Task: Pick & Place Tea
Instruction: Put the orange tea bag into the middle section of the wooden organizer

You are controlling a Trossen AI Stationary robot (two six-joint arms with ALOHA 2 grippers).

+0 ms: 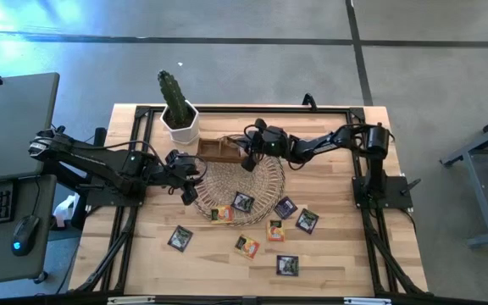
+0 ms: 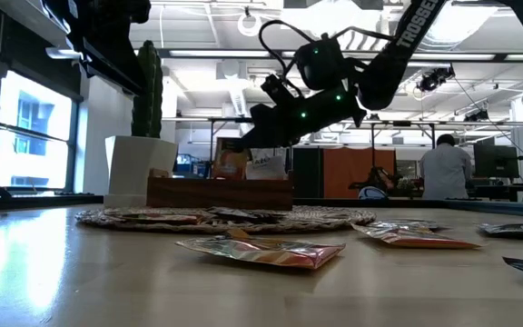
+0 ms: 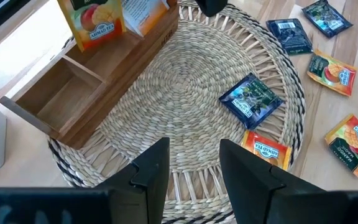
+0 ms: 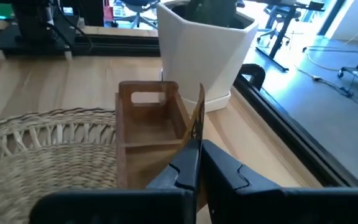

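Observation:
My right gripper (image 1: 248, 161) (image 4: 197, 152) hangs over the right end of the brown wooden box (image 1: 219, 150) (image 4: 148, 130), shut on a tea sachet (image 4: 197, 115) that shows edge-on. In the left wrist view two sachets stand up in the box: an orange one (image 3: 92, 22) and a white-backed one (image 3: 143, 12). Several more tea sachets lie flat, some on the wicker mat (image 1: 252, 180), such as a dark one (image 1: 242, 202), others on the table (image 1: 287, 265). My left gripper (image 1: 190, 188) (image 3: 194, 168) waits open above the mat's left edge. My right gripper pinches the sachet's edge nearest to it (image 4: 197, 135) between its two fingers. The fingers come nearly level from the table's right, slanting slightly down. The sachet stands upright, reaching ahead of the fingertips along the box; whether its lower edge rests in the box I cannot tell.
A cactus in a white pot (image 1: 179, 119) (image 4: 204, 50) stands just left of the box at the table's far side. The box's left compartments (image 3: 48, 93) hold nothing. A dark frame rail (image 1: 244, 109) runs along the far edge.

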